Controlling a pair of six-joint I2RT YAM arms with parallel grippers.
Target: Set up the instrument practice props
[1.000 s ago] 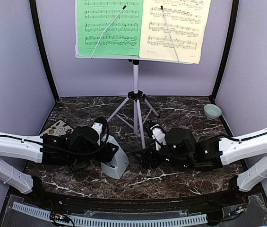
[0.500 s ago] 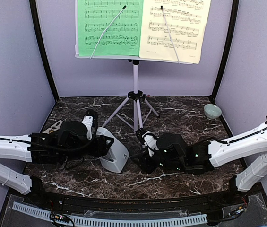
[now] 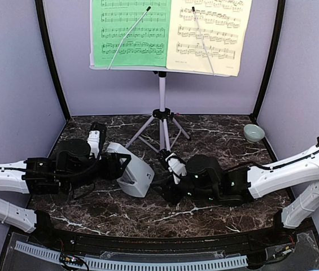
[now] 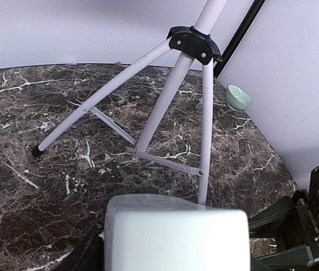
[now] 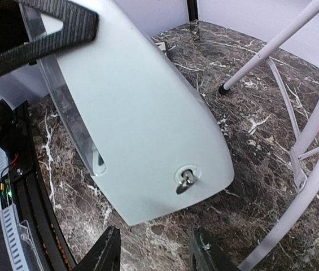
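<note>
Dark marble table [image 3: 221, 141], lilac walls. Left of the table's centre, the left gripper [image 3: 117, 165] clamps the tilted metronome [image 3: 138, 178]. The right gripper [image 5: 156, 249] is spread just beside it, holding nothing. Near the middle of the table, the music stand [image 3: 162, 107] carries 2 sheets.
</note>
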